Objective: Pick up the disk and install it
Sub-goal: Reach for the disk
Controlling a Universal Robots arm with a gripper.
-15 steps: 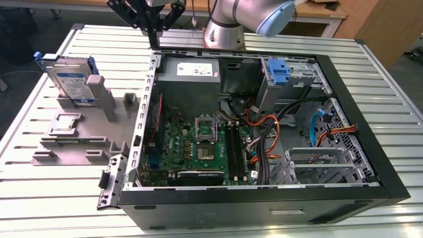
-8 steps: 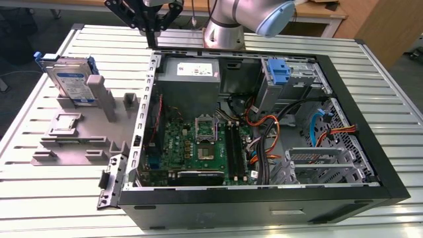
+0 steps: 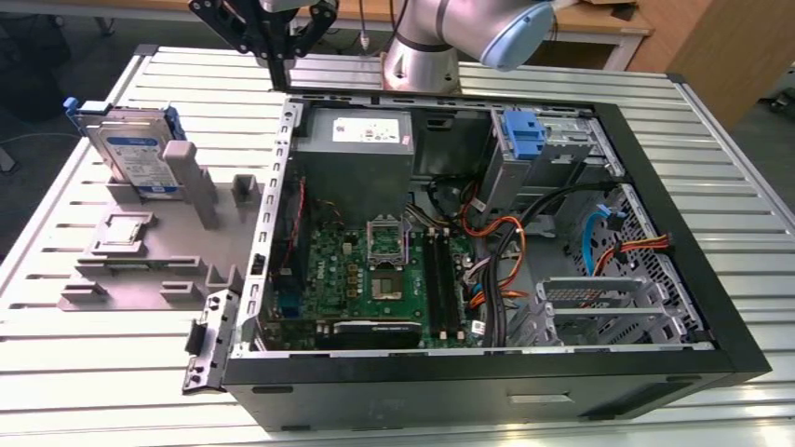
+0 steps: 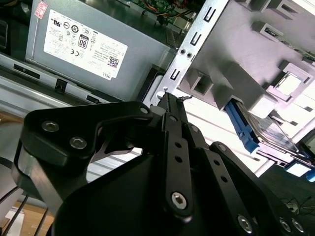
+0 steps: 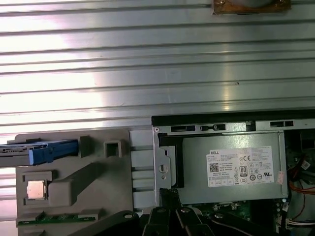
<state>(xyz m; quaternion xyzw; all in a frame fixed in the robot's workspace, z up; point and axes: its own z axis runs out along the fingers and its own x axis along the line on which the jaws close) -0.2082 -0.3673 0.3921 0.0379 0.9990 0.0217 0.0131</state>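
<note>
Disk [image 3: 130,154] is parked in the grey holder [image 3: 149,270] on the counter [image 3: 720,140], off to the exterior view's left of the open PC case [image 3: 497,372]. It's standing up on its edge in a slot at the holder's far end, label side facing out, with blue rails running along its edges. Nothing is touching it. In the second wrist view you catch the disk [image 4: 275,133] from a steep angle with one blue rail leading into it, and in the first wrist view the disk [image 5: 39,151] shows edge-on, poking out of the holder.

Claw [image 3: 277,76] hangs up near the back of the scene, over the case's rear corner on the exterior view's left, well apart from the disk. As far as I can see the two black fingers are pressed together with nothing between them; the second wrist view shows the claw [image 4: 167,98] coming to a closed tip right over the perforated metal edge of the case.

Other stuff around:
- the power supply [image 3: 360,130] with its white sticker sits in the rear corner of the case, closest to the claw; it's in both wrist views too [image 4: 78,44] [image 5: 236,167]
- a blue latch [image 3: 528,135] stands upright on the drive bay further to the exterior view's right
- green motherboard [image 3: 372,270] lies flat on the case floor, cables running beside it
- a small square chip [image 3: 125,228] lies flat in another pocket of the holder, nearer the camera than the disk
</note>
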